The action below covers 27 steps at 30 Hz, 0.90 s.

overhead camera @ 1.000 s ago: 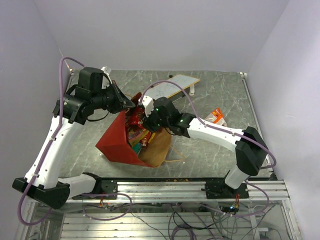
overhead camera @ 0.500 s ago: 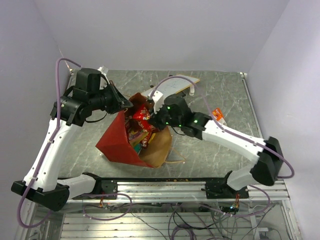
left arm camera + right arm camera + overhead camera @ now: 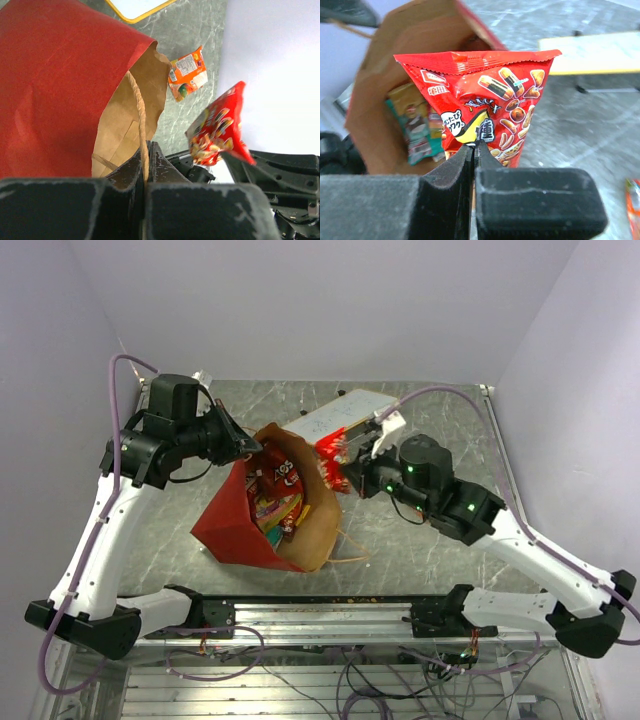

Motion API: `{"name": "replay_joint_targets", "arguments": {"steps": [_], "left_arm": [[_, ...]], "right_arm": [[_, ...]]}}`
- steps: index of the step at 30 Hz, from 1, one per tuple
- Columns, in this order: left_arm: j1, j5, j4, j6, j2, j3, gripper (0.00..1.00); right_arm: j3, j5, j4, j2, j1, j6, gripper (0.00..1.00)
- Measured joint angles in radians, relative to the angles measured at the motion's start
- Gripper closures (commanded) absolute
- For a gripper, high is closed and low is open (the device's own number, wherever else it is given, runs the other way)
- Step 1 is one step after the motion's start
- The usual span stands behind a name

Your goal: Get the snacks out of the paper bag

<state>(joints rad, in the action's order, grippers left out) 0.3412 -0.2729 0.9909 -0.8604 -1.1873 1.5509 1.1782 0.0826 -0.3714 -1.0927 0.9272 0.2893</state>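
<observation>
The desk (image 3: pixel 440 410) carries everything I'm working with. The paper bag (image 3: pixel 235 520) lies tipped over on it, red side up, with its brown mouth facing the right arm. The white board (image 3: pixel 335 418) sits just beyond the bag toward the far edge.

My left tool (image 3: pixel 250 448) is at the upper lip of the bag. Its own camera shows the jaws pressed together at that lip (image 3: pixel 146 150), with the string handle running down into them. I think the paper is pinched along with the string, though the view is too close to be sure.

My right tool (image 3: pixel 345 472) is also clamped tight with no gap between the jaws. It grips the lower edge of a red snack packet (image 3: pixel 330 450). From above, that packet is outside the bag, just off its mouth on the board side and in the air.

The right wrist camera (image 3: pixel 474 147) shows the packet (image 3: pixel 480 100) upright with its crimped seal on top (the overhead view gives me only a red scrap). Behind it is the bag's open throat (image 3: pixel 420 30), with the other snacks (image 3: pixel 417 130) inside, teal and yellow among them. They also show from above (image 3: pixel 275 505).

An orange packet (image 3: pixel 187 74) lies flat on the desk, well clear of the bag. The left wrist camera shows it plainly and the right wrist view catches a sliver (image 3: pixel 633 200), but I cannot find it from overhead.
</observation>
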Motion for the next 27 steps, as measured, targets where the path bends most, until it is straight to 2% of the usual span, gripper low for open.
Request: {"name": "replay_joint_targets", "arguments": {"steps": [7,11,16,22,24,27], "left_arm": [[0.0,-0.011,-0.016,0.005,0.001,-0.01,0.93],[0.0,-0.02,-0.016,0.025,0.0,-0.009,0.93],[-0.004,-0.023,-0.002,0.067,-0.016,0.02,0.93],[-0.005,-0.049,0.001,0.097,-0.019,0.022,0.93],[-0.005,-0.064,-0.006,0.098,-0.013,0.01,0.93],[-0.005,-0.093,-0.014,0.099,-0.004,-0.016,0.93]], "right_arm": [[-0.008,0.395,-0.178,0.08,-0.007,0.169,1.0],[-0.006,0.553,-0.312,0.017,-0.07,0.303,1.0],[-0.006,0.594,-0.465,-0.151,-0.3,0.42,1.0],[-0.063,0.563,-0.519,-0.181,-0.61,0.462,1.0],[-0.106,0.545,-0.507,-0.18,-0.669,0.451,1.0],[-0.166,0.52,-0.485,-0.184,-0.694,0.431,1.0]]}}
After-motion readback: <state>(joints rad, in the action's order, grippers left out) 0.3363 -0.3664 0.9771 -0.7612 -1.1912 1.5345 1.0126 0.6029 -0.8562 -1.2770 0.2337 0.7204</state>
